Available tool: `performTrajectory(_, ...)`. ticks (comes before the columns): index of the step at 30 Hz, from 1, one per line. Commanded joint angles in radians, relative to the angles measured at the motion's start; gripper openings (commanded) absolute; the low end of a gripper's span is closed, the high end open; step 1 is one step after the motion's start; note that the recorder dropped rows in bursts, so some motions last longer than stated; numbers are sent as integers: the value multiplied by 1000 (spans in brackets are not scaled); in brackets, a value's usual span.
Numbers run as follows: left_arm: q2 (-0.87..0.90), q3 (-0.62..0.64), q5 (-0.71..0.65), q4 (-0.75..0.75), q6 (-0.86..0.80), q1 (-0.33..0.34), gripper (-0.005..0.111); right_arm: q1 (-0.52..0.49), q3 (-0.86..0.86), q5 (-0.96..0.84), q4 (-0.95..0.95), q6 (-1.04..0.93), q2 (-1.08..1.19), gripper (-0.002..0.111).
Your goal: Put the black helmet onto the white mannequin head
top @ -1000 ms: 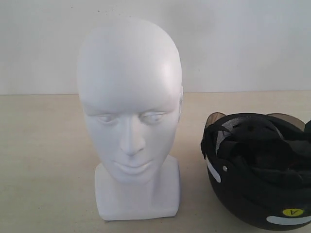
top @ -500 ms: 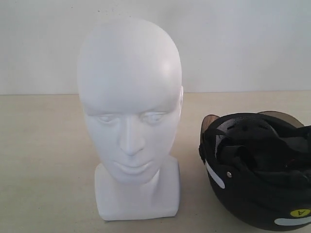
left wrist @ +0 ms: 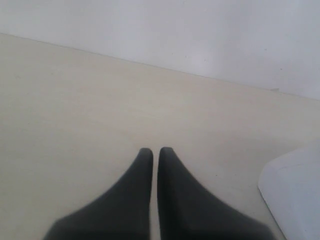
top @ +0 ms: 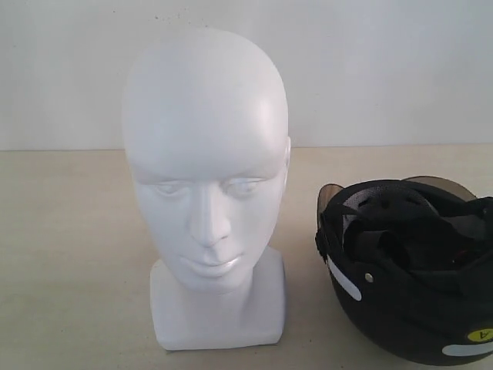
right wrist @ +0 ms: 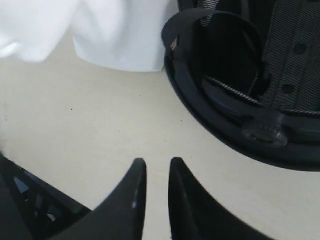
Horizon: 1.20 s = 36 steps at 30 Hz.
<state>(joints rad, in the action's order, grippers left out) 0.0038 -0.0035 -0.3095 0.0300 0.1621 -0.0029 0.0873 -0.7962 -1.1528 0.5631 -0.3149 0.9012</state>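
Helmet (top: 408,277) has swivelled slightly since a second ago, its yellow sticker (top: 479,335) sliding right. It lies upturned on the table (top: 69,254), right of the head (top: 206,185). Right gripper (right wrist: 157,167) hovers low just beside its rim, jaws a sliver apart, empty. Left gripper (left wrist: 155,152) is open a crack near the head's base. Grasping is in hand, I judge; next comes a firm hold on the rim.

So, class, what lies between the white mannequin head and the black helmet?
Nothing: only bare table separates the white mannequin head from the black helmet, as the exterior view shows.
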Motion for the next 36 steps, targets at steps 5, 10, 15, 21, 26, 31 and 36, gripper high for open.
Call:
performTrajectory(5,-4,4,3,6,-6,2,4,2,18,44,-68,20,28,10)
performTrajectory(10,-4,4,3,6,-6,2,4,2,19,79,-94,37,28,10)
performTrajectory(15,-4,4,3,6,-6,2,4,2,19,89,-178,103,43,10)
performTrajectory(21,-4,4,3,6,-6,2,4,2,19,90,-136,94,98,10)
performTrajectory(26,-4,4,3,6,-6,2,4,2,19,104,-153,94,98,10)
performTrajectory(31,-4,4,3,6,-6,2,4,2,19,119,-168,96,98,10)
performTrajectory(36,-4,4,3,6,-6,2,4,2,19,140,-146,96,98,10)
